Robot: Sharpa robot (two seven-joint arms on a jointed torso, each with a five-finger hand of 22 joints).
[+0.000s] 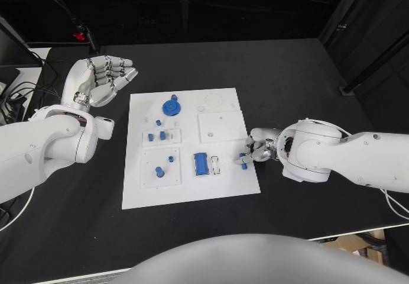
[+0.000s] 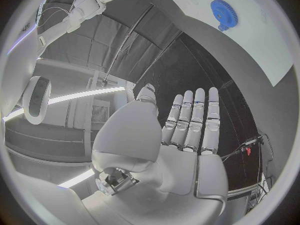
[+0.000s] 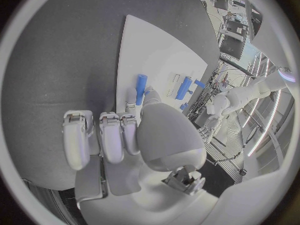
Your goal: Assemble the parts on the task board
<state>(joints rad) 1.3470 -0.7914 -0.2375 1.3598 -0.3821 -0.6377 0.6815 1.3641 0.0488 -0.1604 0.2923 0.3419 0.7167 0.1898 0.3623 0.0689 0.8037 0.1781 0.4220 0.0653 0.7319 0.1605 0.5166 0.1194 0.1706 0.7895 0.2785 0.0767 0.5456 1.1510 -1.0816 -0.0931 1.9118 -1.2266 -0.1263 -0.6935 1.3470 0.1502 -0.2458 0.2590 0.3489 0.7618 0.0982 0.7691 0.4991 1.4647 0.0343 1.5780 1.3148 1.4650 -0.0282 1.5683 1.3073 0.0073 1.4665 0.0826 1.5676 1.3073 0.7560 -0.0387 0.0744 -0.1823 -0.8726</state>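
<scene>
The white task board (image 1: pixel 223 183) lies in the middle of the black table. On it I see a blue gear (image 1: pixel 172 107), a blue block (image 1: pixel 201 164) and several small blue pegs (image 1: pixel 158 172). My right hand (image 1: pixel 262 149) is at the board's right edge, fingers curled, pinching a small blue peg (image 1: pixel 243 160) just above the board. The right wrist view shows that blue peg (image 3: pixel 141 82) at the fingertips over the board (image 3: pixel 156 40). My left hand (image 1: pixel 106 74) hovers off the board's far left corner, fingers straight and apart, holding nothing. The left wrist view shows its flat palm (image 2: pixel 187 135) and the gear (image 2: pixel 224 12).
White square inserts (image 1: pixel 220 126) sit on the board, one right beside my right hand. Bare black table (image 1: pixel 281 71) surrounds the board. Cables and dark equipment (image 1: pixel 21 71) lie past the table's left edge.
</scene>
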